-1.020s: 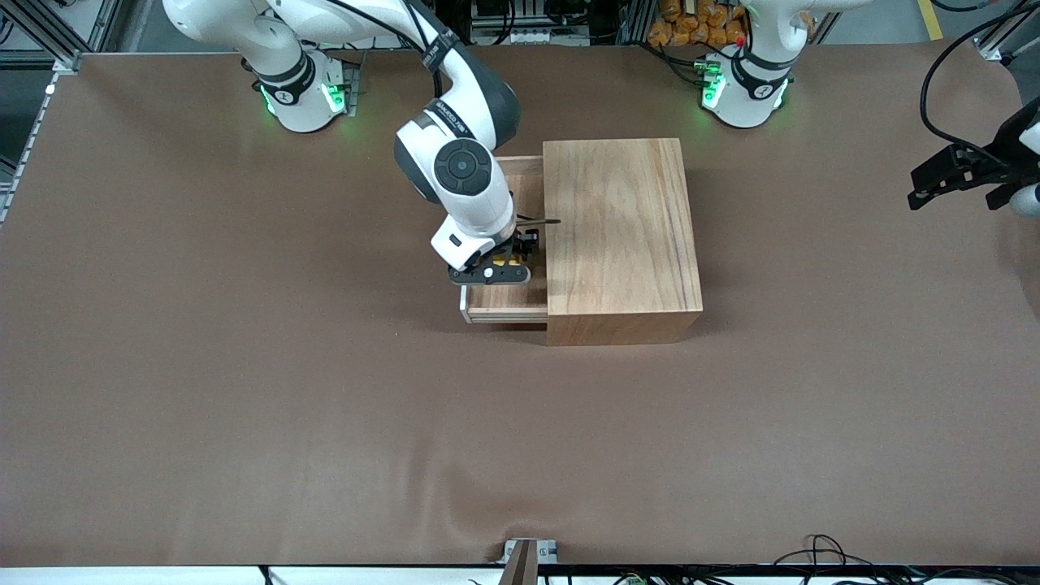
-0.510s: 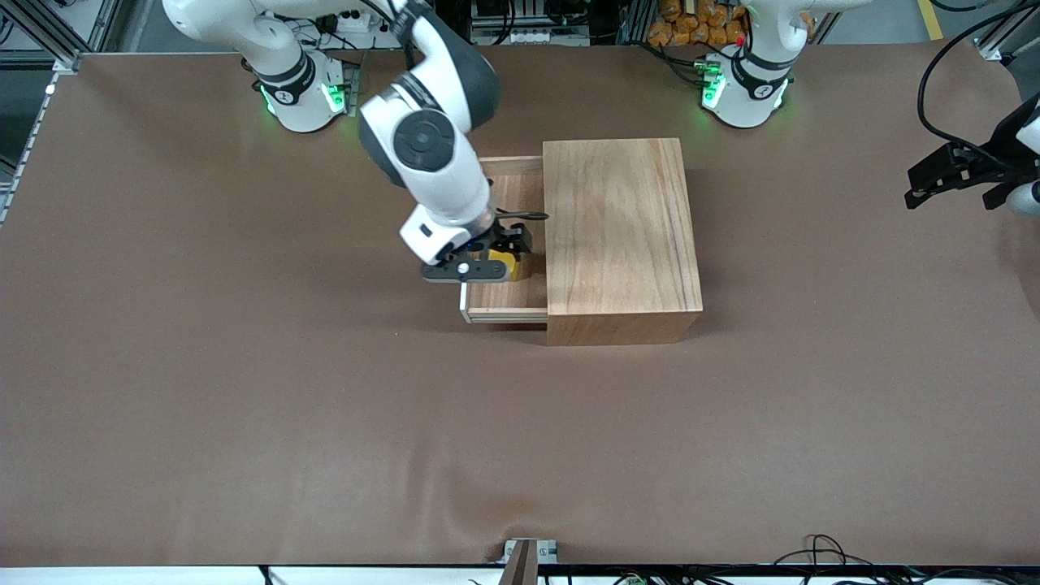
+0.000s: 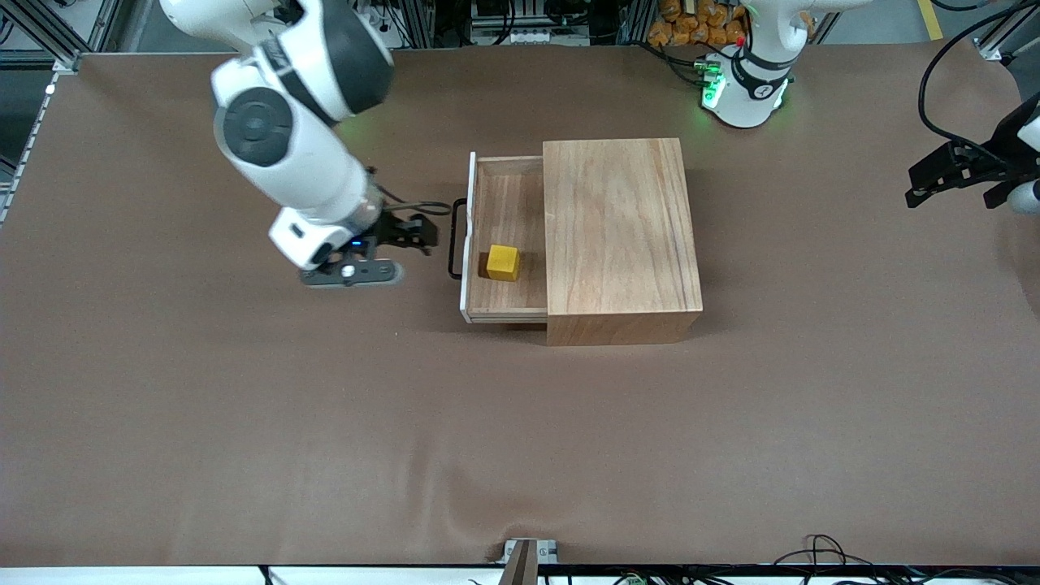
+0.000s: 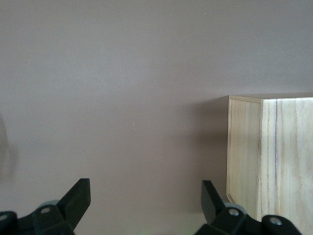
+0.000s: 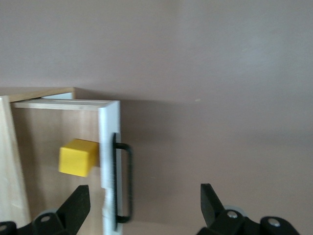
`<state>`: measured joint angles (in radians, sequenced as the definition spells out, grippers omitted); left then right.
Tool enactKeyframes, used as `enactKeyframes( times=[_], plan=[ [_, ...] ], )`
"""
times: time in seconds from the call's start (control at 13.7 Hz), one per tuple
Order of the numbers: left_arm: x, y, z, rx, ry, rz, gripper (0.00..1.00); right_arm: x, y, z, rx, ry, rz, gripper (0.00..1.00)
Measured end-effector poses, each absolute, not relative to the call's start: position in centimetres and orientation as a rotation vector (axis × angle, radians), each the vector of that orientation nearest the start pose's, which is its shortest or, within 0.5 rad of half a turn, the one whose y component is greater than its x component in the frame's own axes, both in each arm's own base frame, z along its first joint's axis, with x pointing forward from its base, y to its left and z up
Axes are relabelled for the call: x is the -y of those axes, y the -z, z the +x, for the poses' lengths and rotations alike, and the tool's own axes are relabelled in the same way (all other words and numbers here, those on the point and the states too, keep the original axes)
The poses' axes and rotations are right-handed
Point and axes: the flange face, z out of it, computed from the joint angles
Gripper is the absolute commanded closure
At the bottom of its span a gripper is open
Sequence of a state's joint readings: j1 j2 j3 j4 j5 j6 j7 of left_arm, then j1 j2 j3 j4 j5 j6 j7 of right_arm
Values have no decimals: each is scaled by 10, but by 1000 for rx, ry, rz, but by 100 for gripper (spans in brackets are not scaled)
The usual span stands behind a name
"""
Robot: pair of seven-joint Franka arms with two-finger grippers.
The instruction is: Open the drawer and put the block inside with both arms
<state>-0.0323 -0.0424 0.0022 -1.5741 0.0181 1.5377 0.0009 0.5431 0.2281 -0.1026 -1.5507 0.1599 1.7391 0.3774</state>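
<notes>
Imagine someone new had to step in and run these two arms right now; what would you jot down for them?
Right gripper: open, holds nothing, over bare table in front of the drawer, just off its handle.
Left gripper: open, holds nothing, waiting over the table's edge at the left arm's end.
Drawer: pulled out of the wooden box.
Block: resting on the drawer floor, free of both grippers.
Done: drawer opened, block placed inside.
Left: probably nothing; just pull both arms clear.
</notes>
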Motion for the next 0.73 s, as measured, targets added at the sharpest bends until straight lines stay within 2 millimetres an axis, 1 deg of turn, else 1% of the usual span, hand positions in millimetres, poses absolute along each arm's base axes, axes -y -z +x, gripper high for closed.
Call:
enactKeyframes(
  times=[0.15,0.29,0.44,0.58,0.66,0.73],
  plan=[
    [15,-643,537,-51,-9,-3123,0,-238,-543,564,62,-119,-3031,0],
    [17,-641,534,-54,-42,-3128,0,-178,-567,569,27,-110,-3026,0],
    [18,-640,533,-55,-63,-3131,0,-120,-585,571,-55,-103,-3019,0],
    [17,-640,532,-53,-67,-3138,0,-75,-601,565,-132,-107,-3013,0],
    [17,-640,532,-52,-67,-3139,0,-57,-608,560,-133,-113,-3014,0],
    [17,-640,532,-51,-67,-3139,0,-43,-616,553,-99,-118,-3023,0]
  ],
)
